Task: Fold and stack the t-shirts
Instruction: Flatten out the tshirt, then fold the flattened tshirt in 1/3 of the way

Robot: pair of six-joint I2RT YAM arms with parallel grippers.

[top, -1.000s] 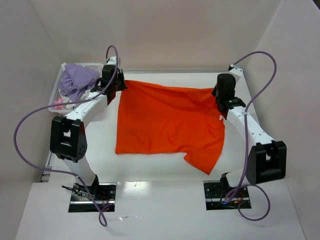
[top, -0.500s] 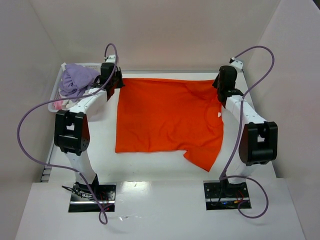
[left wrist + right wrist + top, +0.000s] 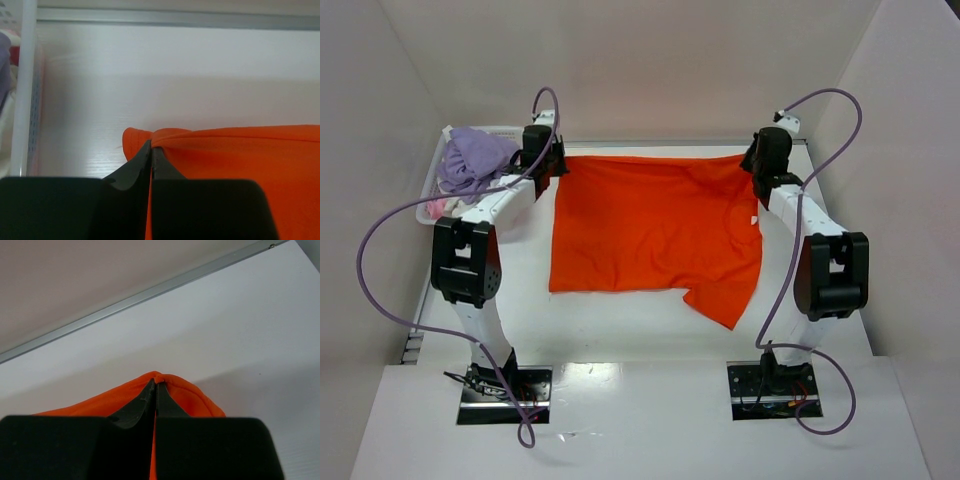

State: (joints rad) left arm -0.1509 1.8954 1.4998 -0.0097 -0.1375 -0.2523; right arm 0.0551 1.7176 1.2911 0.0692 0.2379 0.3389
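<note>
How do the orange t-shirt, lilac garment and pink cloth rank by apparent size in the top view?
1. The orange t-shirt, by far the largest.
2. The lilac garment.
3. The pink cloth, with only a sliver showing.

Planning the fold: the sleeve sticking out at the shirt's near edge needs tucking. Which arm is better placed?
Right, probably. The sleeve lies on its side of the orange t-shirt, nearer the right gripper; the left gripper pinches the opposite far corner. Both are shut on cloth.
</note>
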